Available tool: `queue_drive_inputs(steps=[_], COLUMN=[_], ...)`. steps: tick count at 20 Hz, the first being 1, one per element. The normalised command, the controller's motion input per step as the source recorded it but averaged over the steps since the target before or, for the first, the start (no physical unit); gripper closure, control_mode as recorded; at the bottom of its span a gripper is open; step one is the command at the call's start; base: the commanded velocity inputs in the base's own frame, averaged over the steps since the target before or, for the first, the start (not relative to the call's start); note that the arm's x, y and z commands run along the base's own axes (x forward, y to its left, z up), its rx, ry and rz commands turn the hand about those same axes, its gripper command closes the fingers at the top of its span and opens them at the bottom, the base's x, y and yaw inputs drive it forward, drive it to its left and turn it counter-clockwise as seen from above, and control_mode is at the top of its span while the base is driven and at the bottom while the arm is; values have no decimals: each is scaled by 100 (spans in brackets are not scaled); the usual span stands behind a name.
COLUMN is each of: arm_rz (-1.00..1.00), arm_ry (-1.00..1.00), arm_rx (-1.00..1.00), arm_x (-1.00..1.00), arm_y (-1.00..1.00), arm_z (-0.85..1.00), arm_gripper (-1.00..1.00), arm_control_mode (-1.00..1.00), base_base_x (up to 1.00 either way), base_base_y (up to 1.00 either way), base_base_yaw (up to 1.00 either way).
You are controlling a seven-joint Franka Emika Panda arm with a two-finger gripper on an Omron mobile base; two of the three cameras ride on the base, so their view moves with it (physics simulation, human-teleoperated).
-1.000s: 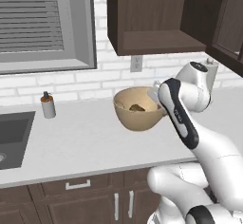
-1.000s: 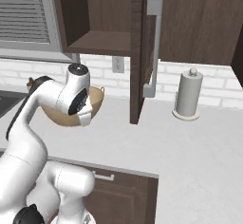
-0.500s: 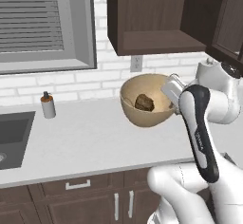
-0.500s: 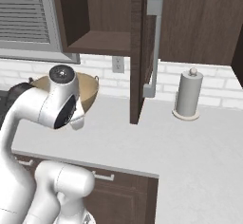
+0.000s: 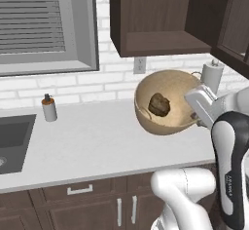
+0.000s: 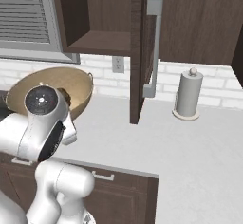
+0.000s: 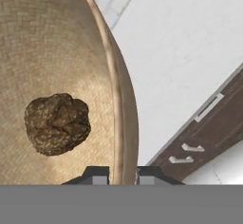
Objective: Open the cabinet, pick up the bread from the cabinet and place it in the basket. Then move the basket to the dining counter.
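The basket (image 5: 168, 102) hangs tilted above the counter (image 5: 92, 141), its rim pinched between the 2 tips of the end effector (image 7: 122, 174). The bread (image 7: 57, 122) sits inside, just past them.

1. A home kitchen, computer-rendered.
2. A white counter (image 5: 92, 141) runs under the gripper (image 7: 122, 173), with a sink (image 5: 12, 136) and soap bottle (image 5: 48, 108) well to its left.
3. Dark wall cabinet (image 5: 160, 14) above it, drawer fronts (image 5: 78, 192) below.
4. White brick wall (image 5: 63, 85), blinded window (image 5: 34, 22), power outlet (image 6: 117, 64) behind; paper-towel roll (image 6: 188, 94) off to its right.
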Motion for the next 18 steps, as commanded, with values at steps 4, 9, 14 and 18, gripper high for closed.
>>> queue_drive_inputs(steps=[4,9,14,18], arm_rz=[0,0,0,0], arm_ry=[0,0,0,0], arm_rx=[0,0,0,0], arm_x=[-57,0,0,0], arm_y=[-3,0,0,0], arm_z=[12,0,0,0], arm_gripper=[100,100,100,100], arm_control_mode=[100,100,100,100], base_base_x=[-20,-43,-24,0], base_base_y=[-5,46,100,85], base_base_yaw=[0,9,58,81])
